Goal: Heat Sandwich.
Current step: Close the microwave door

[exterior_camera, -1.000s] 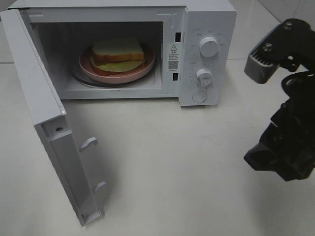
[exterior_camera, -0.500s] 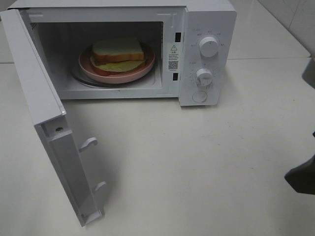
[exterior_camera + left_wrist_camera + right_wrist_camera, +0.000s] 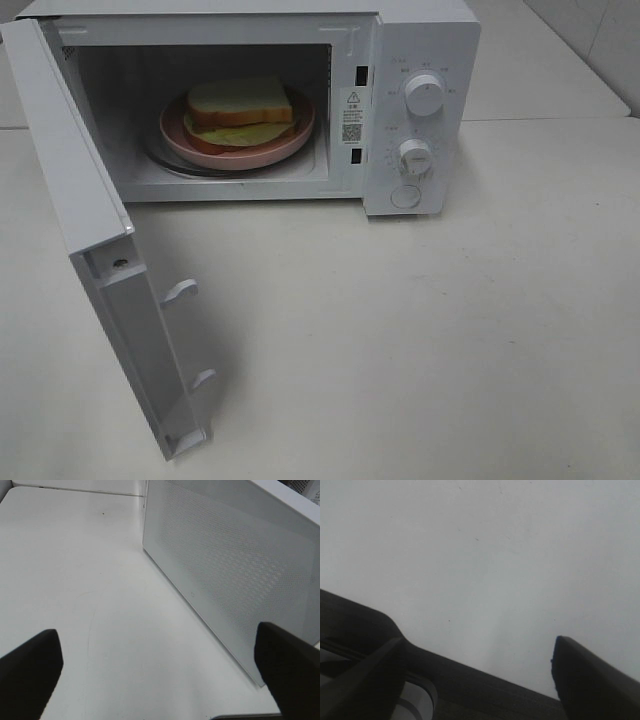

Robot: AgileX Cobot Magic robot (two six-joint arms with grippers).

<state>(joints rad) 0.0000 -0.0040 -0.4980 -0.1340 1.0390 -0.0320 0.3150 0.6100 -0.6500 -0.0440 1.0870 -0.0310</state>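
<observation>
The sandwich (image 3: 240,103), tan bread over a yellow-green filling, lies on a round pink plate (image 3: 290,143) inside the white microwave (image 3: 425,40). The microwave door (image 3: 75,180) stands wide open to the left. Neither gripper shows in the exterior high view. In the left wrist view my left gripper (image 3: 159,680) is open and empty, its dark fingertips (image 3: 30,675) wide apart above the table next to the perforated outer face of the door (image 3: 230,570). In the right wrist view my right gripper (image 3: 475,652) is open and empty over bare white table.
The microwave has two knobs (image 3: 424,94) and a round button (image 3: 405,196) on its right-hand panel. The white tabletop (image 3: 400,330) stretches in front of it. The open door juts toward the front left corner.
The right arm, which stood at the right edge of the exterior high view, has drawn away to the right and out of view. The microwave, door and sandwich have not moved.
</observation>
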